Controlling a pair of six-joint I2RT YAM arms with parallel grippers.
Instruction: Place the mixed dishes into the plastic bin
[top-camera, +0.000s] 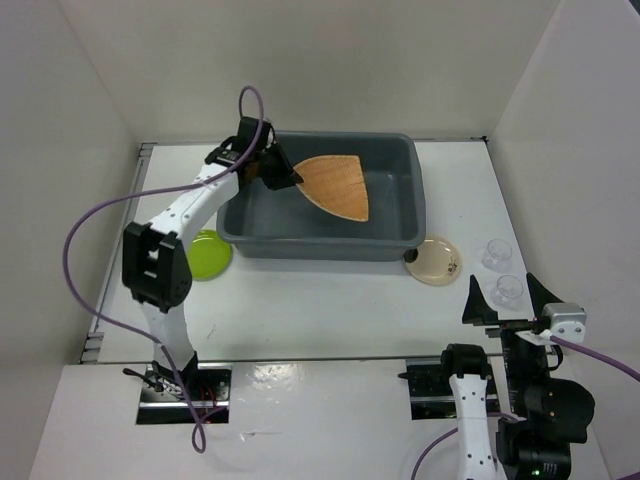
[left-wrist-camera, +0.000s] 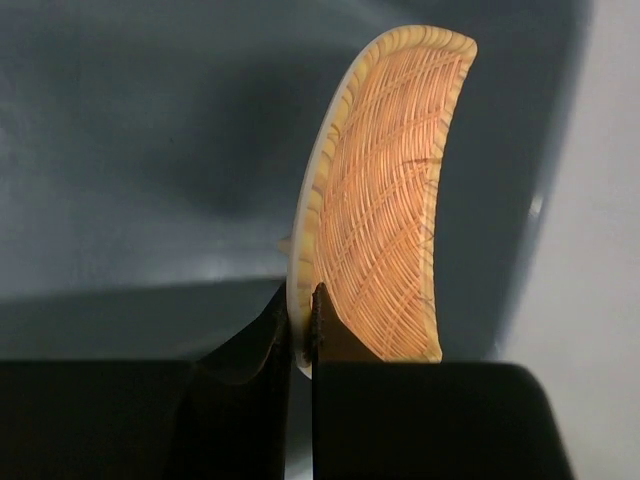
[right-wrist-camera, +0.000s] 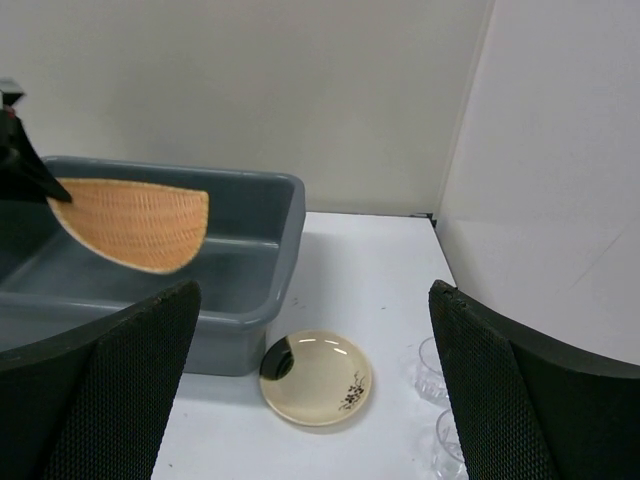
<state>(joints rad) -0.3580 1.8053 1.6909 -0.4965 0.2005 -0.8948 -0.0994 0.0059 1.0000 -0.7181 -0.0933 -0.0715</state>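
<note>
Close-up from left wrist alone shows left jaws pinching the wooden plate (left-wrist-camera: 385, 200) by its rim over the plastic bin (left-wrist-camera: 120, 150). Overhead: right jaws spread by two clear cups (top-camera: 497, 253); left arm (top-camera: 185, 215) partly hides the lime-green plate (top-camera: 212, 255).

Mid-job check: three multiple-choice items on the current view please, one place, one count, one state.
1. Where is the cream plate? A) on the table at the bin's near right corner B) inside it C) in a pincer
2. Clear cups on the table? A) one B) two C) four
3. The left pincer is: A) open, empty B) on the table C) shut on the wooden plate over the bin
1A, outside the wall; 2B, both beside that plate; 3C, its edge is pinched.
</note>
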